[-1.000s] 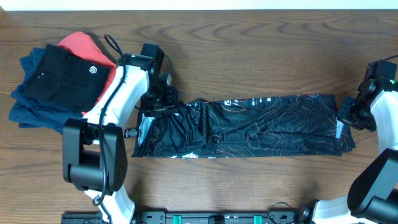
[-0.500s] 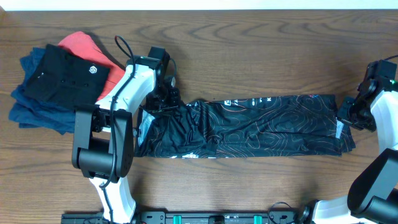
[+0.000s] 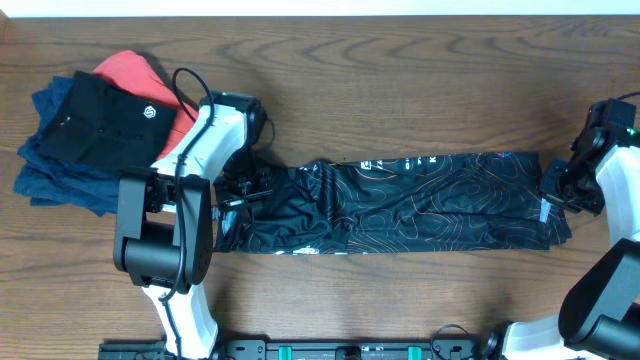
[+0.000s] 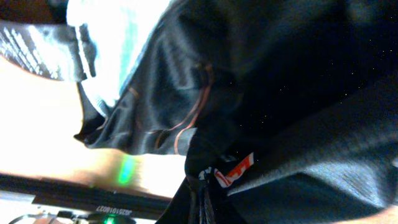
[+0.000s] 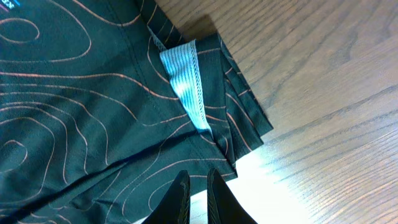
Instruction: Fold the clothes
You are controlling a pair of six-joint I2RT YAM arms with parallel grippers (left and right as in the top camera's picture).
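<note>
The dark wooden counter (image 3: 400,90) carries the black jersey (image 3: 430,200), spread flat as a long band from the left claw (image 3: 245,192) across to the right claw (image 3: 556,185). A stack of folded garments (image 3: 90,130) in navy, black and coral lies on the left claw's outer side, apart from the jersey.

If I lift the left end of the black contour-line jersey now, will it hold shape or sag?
Likely floppy: the thin, shiny black jersey with orange contour lines is bunched into creases by the left gripper. Probably light, as it lies flat and thin on the wooden table. Its sheen suggests the folded layers may slide apart.
</note>
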